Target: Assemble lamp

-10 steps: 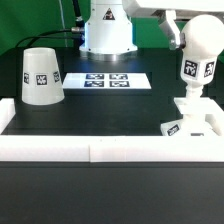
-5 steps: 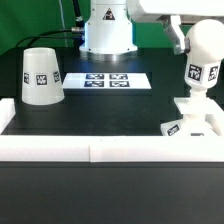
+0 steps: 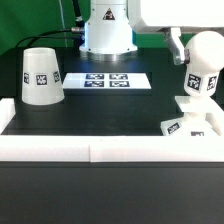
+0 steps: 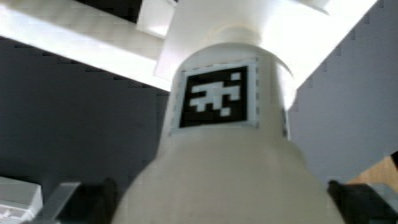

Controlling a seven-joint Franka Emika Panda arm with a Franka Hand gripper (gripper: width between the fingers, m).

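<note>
On the black table point(image 3: 110, 115), the shade point(image 3: 41, 76) sits by the edge on the exterior view's left, not yet on, while the gripper point(image 4: 217, 197) squeezes the bulb point(image 3: 205, 68), tilted over the base point(image 3: 195, 112) at the front corner on the exterior view's right, where its bottom end is too small to see.

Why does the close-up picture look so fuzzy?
Wrist view: the bulb sits very near the lens, so it and its tag look soft and oversized. Exterior view: sharper, but the white shade and the bulb look washed-out bright against the dark table.
</note>
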